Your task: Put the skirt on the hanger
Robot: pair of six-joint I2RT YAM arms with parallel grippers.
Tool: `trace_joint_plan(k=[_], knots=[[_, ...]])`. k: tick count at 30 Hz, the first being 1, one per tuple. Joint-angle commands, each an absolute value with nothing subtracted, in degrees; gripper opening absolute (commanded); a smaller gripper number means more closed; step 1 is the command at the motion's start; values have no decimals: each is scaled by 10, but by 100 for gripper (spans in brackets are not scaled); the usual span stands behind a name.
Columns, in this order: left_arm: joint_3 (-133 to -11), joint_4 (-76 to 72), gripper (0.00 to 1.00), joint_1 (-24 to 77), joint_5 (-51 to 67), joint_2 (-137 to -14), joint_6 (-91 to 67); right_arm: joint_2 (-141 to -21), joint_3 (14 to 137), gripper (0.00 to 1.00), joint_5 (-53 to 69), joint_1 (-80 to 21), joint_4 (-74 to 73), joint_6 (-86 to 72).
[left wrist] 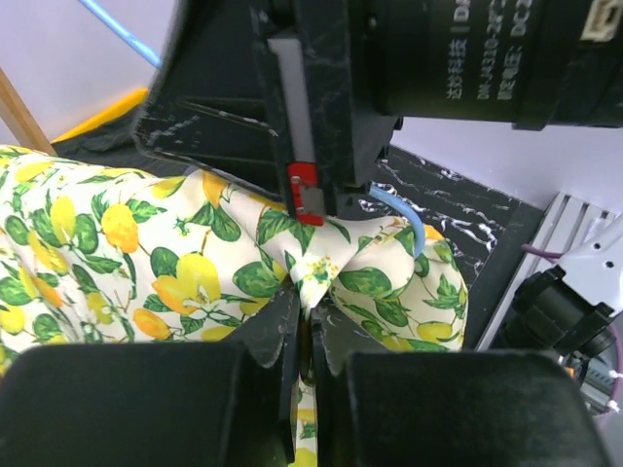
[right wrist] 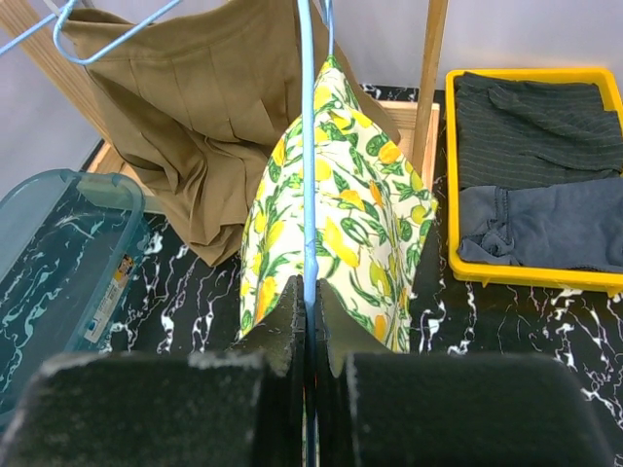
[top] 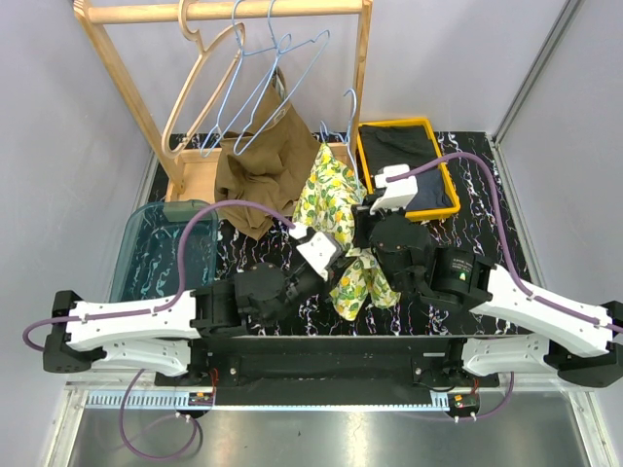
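Observation:
The lemon-print skirt (top: 336, 209) hangs draped over a blue wire hanger (top: 348, 122) in the middle of the table. My right gripper (right wrist: 310, 313) is shut on the blue hanger wire (right wrist: 309, 165), with the skirt (right wrist: 355, 224) just beyond it. My left gripper (left wrist: 310, 316) is shut on a pinched fold of the skirt (left wrist: 146, 243), close under the right arm's wrist (left wrist: 321, 88). A short bit of blue wire (left wrist: 404, 214) pokes out of the cloth there.
A wooden rack (top: 224, 12) at the back holds several hangers and a brown garment (top: 263, 165). A yellow tray (top: 445, 170) with dark clothes stands at the back right. A clear blue bin (top: 161, 248) sits at the left.

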State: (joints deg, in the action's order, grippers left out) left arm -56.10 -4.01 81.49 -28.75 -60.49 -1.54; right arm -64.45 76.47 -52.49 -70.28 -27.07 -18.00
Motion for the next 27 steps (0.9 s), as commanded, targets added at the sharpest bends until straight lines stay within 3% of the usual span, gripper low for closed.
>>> trace_joint_plan(k=[1,9,12,13,16,17,19,27], knots=[[-616,-13,6,819,-333,-641,-31,-620,764,0,-524,-704,-214,-173],[-656,-2,9,819,-329,-675,-37,-585,737,0,-489,-704,-209,-180],[-656,-2,18,819,-309,-672,-36,-597,737,0,-505,-704,-209,-177],[-651,-2,31,819,-299,-666,-35,-600,738,0,-506,-704,-207,-176],[-635,-2,58,820,-295,-652,-39,-601,740,0,-512,-704,-190,-165],[-630,-2,76,820,-294,-640,-39,-600,740,0,-514,-704,-184,-156],[-614,12,96,821,-316,-613,-47,-601,742,0,-518,-704,-169,-146],[-572,53,99,821,-409,-473,-55,-627,759,0,-530,-704,-122,-99]])
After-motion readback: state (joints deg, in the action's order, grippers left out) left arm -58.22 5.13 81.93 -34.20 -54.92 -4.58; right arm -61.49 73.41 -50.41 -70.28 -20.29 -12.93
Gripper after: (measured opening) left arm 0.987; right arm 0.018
